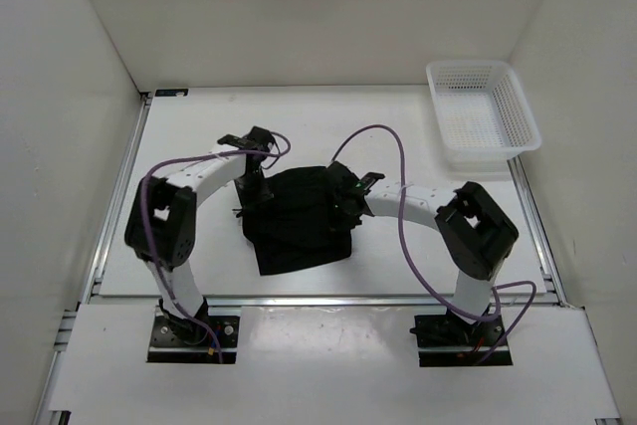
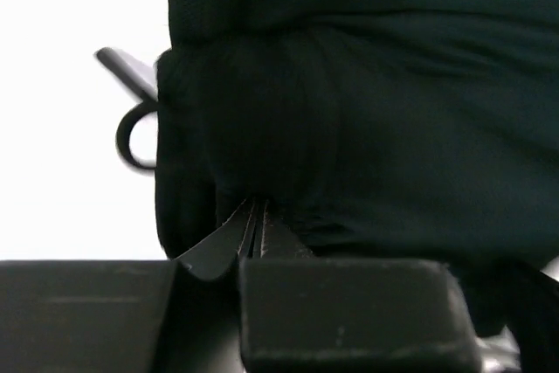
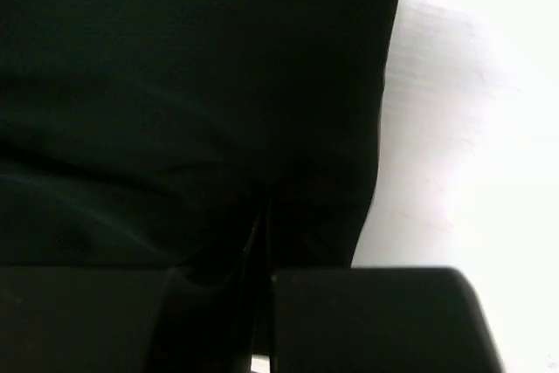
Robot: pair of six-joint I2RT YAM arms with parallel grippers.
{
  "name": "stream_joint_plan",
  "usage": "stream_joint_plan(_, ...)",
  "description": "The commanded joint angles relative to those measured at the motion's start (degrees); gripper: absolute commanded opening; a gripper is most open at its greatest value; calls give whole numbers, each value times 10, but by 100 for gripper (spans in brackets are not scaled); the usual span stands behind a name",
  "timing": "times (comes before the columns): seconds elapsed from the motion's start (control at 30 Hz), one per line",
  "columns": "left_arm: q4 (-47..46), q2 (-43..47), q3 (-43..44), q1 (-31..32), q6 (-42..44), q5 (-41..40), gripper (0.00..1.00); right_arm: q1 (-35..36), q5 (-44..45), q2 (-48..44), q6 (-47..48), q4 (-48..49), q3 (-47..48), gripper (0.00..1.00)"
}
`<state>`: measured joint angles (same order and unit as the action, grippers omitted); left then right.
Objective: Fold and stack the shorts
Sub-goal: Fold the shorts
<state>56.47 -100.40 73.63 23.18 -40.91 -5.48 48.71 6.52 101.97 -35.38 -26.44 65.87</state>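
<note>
The black shorts [image 1: 299, 218] lie bunched in a folded lump at the middle of the table. My left gripper [image 1: 246, 196] is at their left edge, its jaws closed on a pinch of the fabric [image 2: 262, 155]. My right gripper [image 1: 348, 202] is at their right edge, jaws closed on the fabric too [image 3: 218, 128]. In both wrist views the dark cloth fills most of the frame and the fingertips are buried in it.
A white mesh basket [image 1: 482, 111] stands at the back right of the table. White walls enclose the table on the left, back and right. Purple cables loop over both arms.
</note>
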Motion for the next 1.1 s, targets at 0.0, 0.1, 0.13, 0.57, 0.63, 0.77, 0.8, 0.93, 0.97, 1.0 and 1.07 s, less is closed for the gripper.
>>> stream_joint_plan(0.0,-23,-31,-17,-5,15,3,10,-1,-15,23,7,18,14,7)
stream_joint_plan(0.1,-23,-29,-12,-5,21,10,10,-1,7,10,7,0,27,7)
stream_joint_plan(0.13,-11,-20,4,-5,27,10,10,-1,19,-3,7,-14,35,7)
stream_joint_plan(0.57,136,186,234,-5,80,-58,87,-19,416,-302,22,-196,95,100)
stream_joint_plan(0.63,130,237,219,-10,80,-65,87,-24,463,-335,7,-222,80,100)
stream_joint_plan(0.77,108,325,160,-18,65,-90,87,-24,526,-426,-53,-288,33,100)
stream_joint_plan(0.8,102,341,135,-24,58,-97,87,-24,531,-440,-63,-308,24,100)
stream_joint_plan(0.93,96,389,94,-43,44,-97,88,-24,532,-491,-71,-322,-19,100)
stream_joint_plan(0.97,101,394,94,-43,39,-97,88,-24,540,-491,-90,-332,-19,100)
stream_joint_plan(1.0,102,394,89,-43,39,-97,88,-24,546,-491,-90,-339,-25,100)
stream_joint_plan(1.07,109,399,89,-43,33,-97,88,-24,546,-481,-90,-339,-25,100)
